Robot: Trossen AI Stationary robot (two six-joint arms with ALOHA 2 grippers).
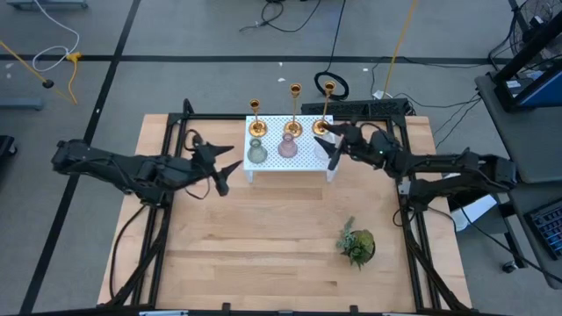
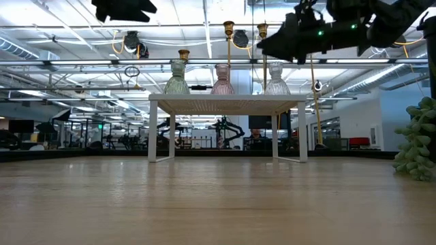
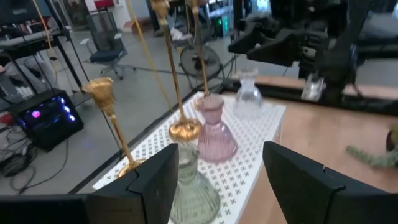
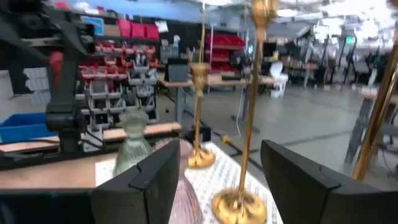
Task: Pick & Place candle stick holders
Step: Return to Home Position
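Note:
Three gold candle stick holders stand by their round bases along the far side of a small white stand [image 1: 263, 172]: left [image 1: 255, 128], middle [image 1: 293, 128], right [image 1: 322, 127]. My right gripper [image 1: 333, 147] is open at the stand's right end, above the clear vase, close to the right holder. In its wrist view [image 4: 221, 186] the middle holder's stem [image 4: 252, 93] rises between its fingers without touching them. My left gripper [image 1: 230, 167] is open just off the stand's left end. In its wrist view [image 3: 221, 180] it faces along the row.
Three squat glass vases stand on the near side of the stand: greenish [image 1: 257, 153], pink [image 1: 288, 146] and clear [image 3: 249, 99]. A small green plant [image 1: 356, 246] sits on the wooden table at the near right. The rest of the tabletop in front of the stand is bare wood.

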